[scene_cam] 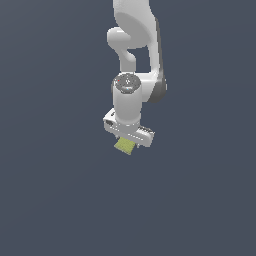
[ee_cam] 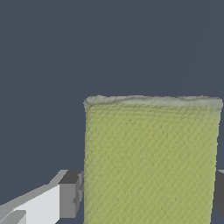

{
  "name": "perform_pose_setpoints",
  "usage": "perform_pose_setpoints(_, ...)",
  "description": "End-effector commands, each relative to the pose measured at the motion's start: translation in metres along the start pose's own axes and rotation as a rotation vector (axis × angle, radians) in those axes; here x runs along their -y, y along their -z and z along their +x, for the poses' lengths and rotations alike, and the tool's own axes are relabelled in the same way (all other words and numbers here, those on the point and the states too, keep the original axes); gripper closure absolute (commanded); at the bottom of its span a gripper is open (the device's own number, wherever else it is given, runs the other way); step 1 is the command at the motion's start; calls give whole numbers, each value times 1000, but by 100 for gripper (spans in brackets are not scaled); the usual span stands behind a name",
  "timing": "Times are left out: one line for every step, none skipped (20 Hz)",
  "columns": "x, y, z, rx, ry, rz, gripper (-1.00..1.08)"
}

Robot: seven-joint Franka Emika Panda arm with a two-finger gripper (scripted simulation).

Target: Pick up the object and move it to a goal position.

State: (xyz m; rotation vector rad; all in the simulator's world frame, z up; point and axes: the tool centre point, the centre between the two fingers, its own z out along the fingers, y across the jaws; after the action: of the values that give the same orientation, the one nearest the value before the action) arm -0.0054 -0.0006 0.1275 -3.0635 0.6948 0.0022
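Yellow-green and faintly ribbed, the block (ee_cam: 151,162) fills about a third of my wrist view, its far edge pale and slightly wavy. My tool (ee_cam: 146,192) has a dark fingertip (ee_cam: 72,193) pressed to each side of it, closed to the block's width (narrower than my white tool body). From the exterior view the block (scene_cam: 124,145) hangs below my tool (scene_cam: 127,141), with plain dark open room all around.
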Motion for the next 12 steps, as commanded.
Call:
perform_pose_setpoints(11, 29, -10, -2, 0, 0, 108)
perform_pose_setpoints(16, 40, -15, -2, 0, 0, 108)
perform_pose_setpoints(21, 51, -19, -2, 0, 0, 108)
perform_pose_setpoints(25, 63, -23, -2, 0, 0, 108)
perform_pose_setpoints(30, 74, -27, -2, 0, 0, 108)
perform_pose_setpoints(34, 85, -31, -2, 0, 0, 108)
perform_pose_setpoints(39, 96, -35, -3, 0, -1, 108)
perform_pose_setpoints(43, 108, -39, -3, 0, -1, 108)
perform_pose_setpoints(48, 119, -43, -3, 0, -1, 108)
perform_pose_setpoints(53, 130, -47, -3, 0, -2, 108)
perform_pose_setpoints(57, 141, -51, -3, 0, -2, 108)
perform_pose_setpoints(62, 153, -55, -3, 0, -2, 108)
